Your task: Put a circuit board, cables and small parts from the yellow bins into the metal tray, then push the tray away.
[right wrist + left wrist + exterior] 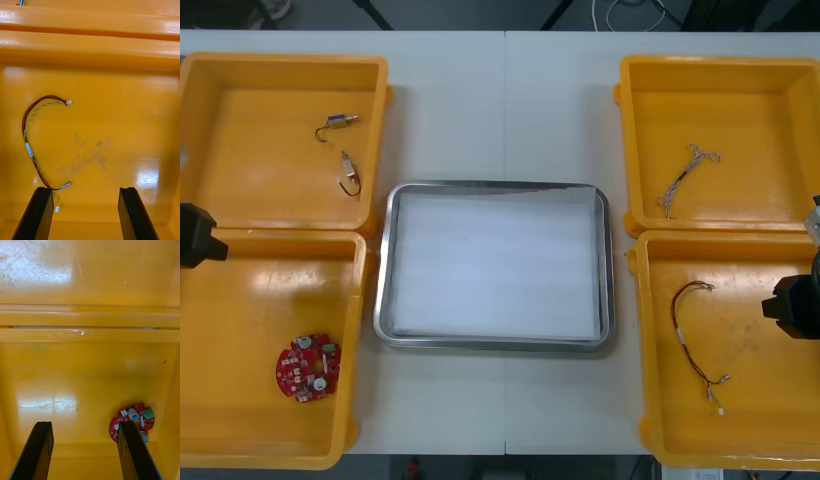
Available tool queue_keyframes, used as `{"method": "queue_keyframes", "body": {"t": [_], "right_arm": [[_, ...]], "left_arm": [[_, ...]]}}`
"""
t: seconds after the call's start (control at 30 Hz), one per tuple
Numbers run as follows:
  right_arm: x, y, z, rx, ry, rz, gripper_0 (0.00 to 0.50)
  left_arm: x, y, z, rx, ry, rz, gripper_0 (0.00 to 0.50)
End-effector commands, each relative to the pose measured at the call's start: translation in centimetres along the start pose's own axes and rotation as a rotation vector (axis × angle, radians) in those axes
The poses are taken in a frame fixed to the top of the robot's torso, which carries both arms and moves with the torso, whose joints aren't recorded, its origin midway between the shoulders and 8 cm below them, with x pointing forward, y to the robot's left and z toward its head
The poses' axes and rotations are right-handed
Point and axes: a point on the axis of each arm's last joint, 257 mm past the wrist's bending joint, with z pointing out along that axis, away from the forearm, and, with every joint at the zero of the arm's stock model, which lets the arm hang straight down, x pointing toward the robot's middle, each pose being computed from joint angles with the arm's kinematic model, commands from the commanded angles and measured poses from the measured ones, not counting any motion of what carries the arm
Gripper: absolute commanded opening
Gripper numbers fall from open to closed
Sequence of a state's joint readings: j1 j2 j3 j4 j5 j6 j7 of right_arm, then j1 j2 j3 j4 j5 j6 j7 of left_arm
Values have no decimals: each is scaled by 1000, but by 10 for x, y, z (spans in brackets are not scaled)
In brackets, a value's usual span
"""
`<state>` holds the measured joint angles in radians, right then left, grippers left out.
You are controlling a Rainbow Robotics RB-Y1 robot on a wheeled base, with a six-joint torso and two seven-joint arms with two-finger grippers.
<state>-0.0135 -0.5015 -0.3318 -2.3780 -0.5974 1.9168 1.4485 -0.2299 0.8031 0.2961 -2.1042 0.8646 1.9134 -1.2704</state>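
Flanking the metal tray (496, 266) in the front view, the circuit board (307, 367) lies left of it and the red and yellow cable (695, 340) right of it. Right wrist view: the right gripper (84, 195), released, hovers near the cable. Left wrist view: the left gripper (84, 429), released, hovers near the board.
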Motion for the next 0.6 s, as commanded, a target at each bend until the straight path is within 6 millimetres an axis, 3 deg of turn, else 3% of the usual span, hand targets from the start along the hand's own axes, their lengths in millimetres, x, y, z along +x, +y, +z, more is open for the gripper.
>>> {"method": "queue_keyframes", "body": {"t": [0.03,0.6], "right_arm": [[-1,-13,-11,38,-19,4,500],[-1,-13,-11,38,-19,4,500]], "left_arm": [[-2,18,-14,-57,-21,51,500],[-2,18,-14,-57,-21,51,500]]}}
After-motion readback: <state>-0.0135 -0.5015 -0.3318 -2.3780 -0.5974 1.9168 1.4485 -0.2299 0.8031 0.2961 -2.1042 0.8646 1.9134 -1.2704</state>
